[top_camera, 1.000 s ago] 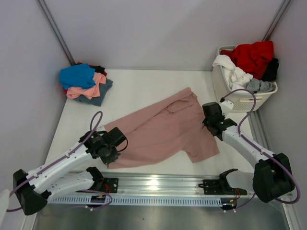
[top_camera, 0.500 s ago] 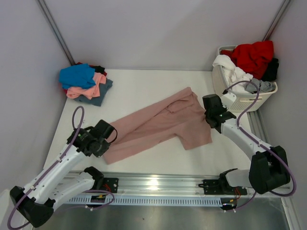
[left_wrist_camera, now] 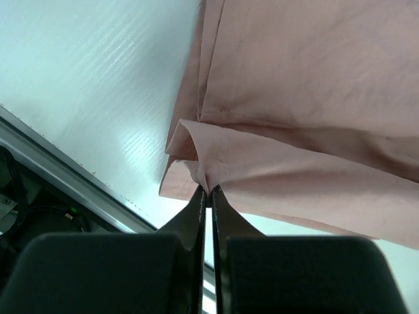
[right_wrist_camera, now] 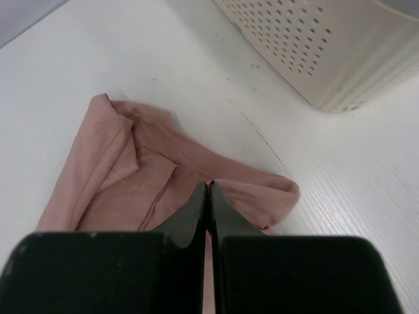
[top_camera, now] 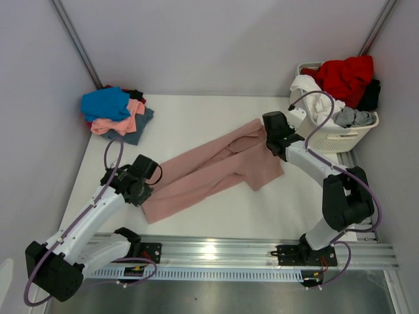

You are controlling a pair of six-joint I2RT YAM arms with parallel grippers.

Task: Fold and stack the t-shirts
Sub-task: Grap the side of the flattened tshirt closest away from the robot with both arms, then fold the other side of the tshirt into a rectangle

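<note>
The dusty-pink t-shirt [top_camera: 216,171] is laid diagonally across the white counter [top_camera: 196,121], from the near left towards the far right. It forms a long narrow band, with one long side doubled over the other. Its near-left end is pinched by the left hand [left_wrist_camera: 208,191], which is clenched on a small pucker of the hem; in the left wrist view the cloth is seen to gather into the tips. The far-right end is gripped by the right hand [right_wrist_camera: 208,186], also clenched, with a rolled fold of the pink cloth just at its tips. It is judged that the two ends are held apart so that the band lies stretched and flat while the lengthwise fold is set. A crosswise fold is judged to be not yet made. A pile of finished tees [top_camera: 116,112], blue above salmon and slate, is placed at the far-left corner, well apart from the pink one; probably this shirt is meant to be put there. More clothes, among them a red t-shirt [top_camera: 346,75], are heaped in the white laundry basket [top_camera: 327,139] at the far right.
</note>
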